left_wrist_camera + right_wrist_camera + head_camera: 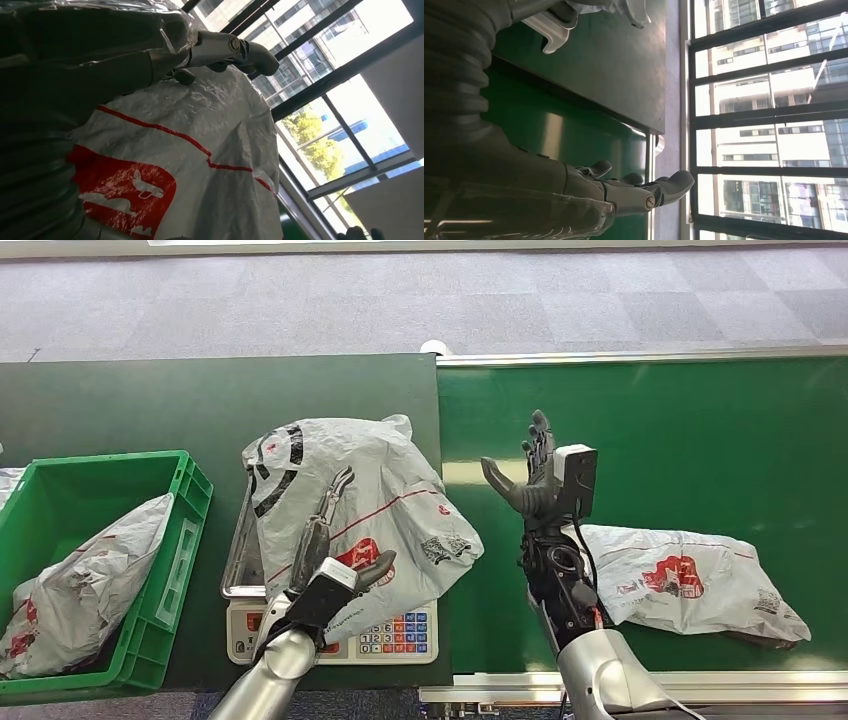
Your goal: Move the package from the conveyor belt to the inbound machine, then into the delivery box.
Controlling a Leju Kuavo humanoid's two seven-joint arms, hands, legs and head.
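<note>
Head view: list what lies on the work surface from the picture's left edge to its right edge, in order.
green crate with a grey package in it → scale carrying the big white package, left hand on it → right hand raised over the conveyor belt → white package lying on the belt.

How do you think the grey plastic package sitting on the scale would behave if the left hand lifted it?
The package would probably flop and sag, since its thin skin is creased and drapes over the scale. Its glossy film may slip under the left hand. It looks light for its bulk, though contents are hidden.
</note>
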